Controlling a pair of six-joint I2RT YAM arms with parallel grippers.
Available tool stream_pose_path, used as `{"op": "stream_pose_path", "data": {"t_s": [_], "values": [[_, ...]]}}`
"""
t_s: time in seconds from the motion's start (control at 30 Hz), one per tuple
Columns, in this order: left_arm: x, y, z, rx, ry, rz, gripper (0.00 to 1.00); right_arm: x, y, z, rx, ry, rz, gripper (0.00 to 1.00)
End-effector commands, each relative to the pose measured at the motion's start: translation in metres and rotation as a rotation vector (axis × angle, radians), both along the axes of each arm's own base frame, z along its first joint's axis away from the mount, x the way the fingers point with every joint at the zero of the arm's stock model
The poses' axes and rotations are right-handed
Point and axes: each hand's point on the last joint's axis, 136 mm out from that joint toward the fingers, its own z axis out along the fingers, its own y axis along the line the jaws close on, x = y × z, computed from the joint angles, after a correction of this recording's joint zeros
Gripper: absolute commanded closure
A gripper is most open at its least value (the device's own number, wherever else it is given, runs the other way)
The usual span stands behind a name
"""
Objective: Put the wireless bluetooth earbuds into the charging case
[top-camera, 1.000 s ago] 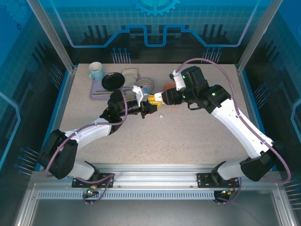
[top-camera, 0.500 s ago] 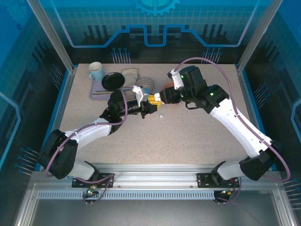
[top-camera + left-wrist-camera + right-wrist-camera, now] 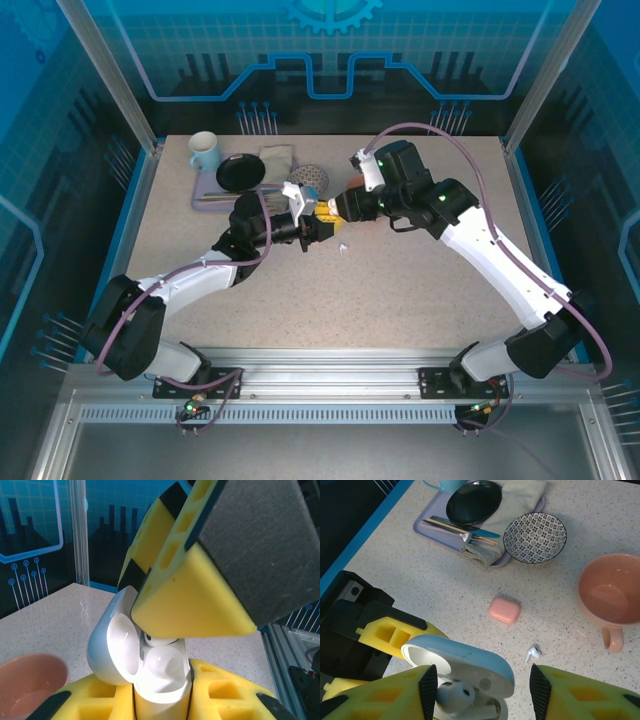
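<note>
My left gripper (image 3: 316,229) (image 3: 162,700) is shut on the base of a light-blue charging case (image 3: 465,657) (image 3: 112,650), held upright above the table with its lid swung open. A white earbud (image 3: 454,696) (image 3: 161,641) sits at the mouth of the case's white interior. My right gripper (image 3: 335,210) (image 3: 484,690) hangs over the case with its jaws apart, straddling it. The yellow fingers are on either side of that earbud. A second white earbud (image 3: 533,653) (image 3: 343,247) lies loose on the table below.
A closed salmon-pink case (image 3: 504,610) lies on the table. A pink cup (image 3: 612,592) (image 3: 30,680) stands nearby. A patterned bowl (image 3: 535,536) (image 3: 312,177), a lilac tray (image 3: 427,530) with a black plate (image 3: 240,172), cutlery and a napkin, and a mug (image 3: 204,152) stand at the back left.
The right arm has shifted slightly left toward the held case and its jaws have narrowed a little. The left arm and the case have stayed put.
</note>
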Motion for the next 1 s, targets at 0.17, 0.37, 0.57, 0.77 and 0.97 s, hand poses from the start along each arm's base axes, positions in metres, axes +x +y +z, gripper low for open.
{"op": "stream_pose_path", "data": {"t_s": [0.17, 0.37, 0.57, 0.77, 0.97], "values": [[-0.004, -0.002, 0.033, -0.038, -0.104, -0.01, 1.0, -0.009, -0.016, 0.01, -0.04, -0.022, 0.003, 0.48], [-0.004, -0.002, 0.033, -0.039, -0.106, -0.008, 1.0, -0.012, -0.028, 0.012, -0.047, -0.025, -0.018, 0.49], [-0.005, -0.001, 0.034, -0.041, -0.108, -0.008, 1.0, -0.012, -0.034, 0.01, -0.044, -0.022, -0.03, 0.49], [-0.004, -0.001, 0.033, -0.04, -0.109, -0.007, 1.0, -0.011, -0.032, 0.012, -0.02, -0.027, -0.032, 0.49], [-0.004, -0.002, 0.032, -0.039, -0.105, -0.009, 1.0, -0.009, -0.022, 0.024, 0.023, -0.034, -0.012, 0.49]]}}
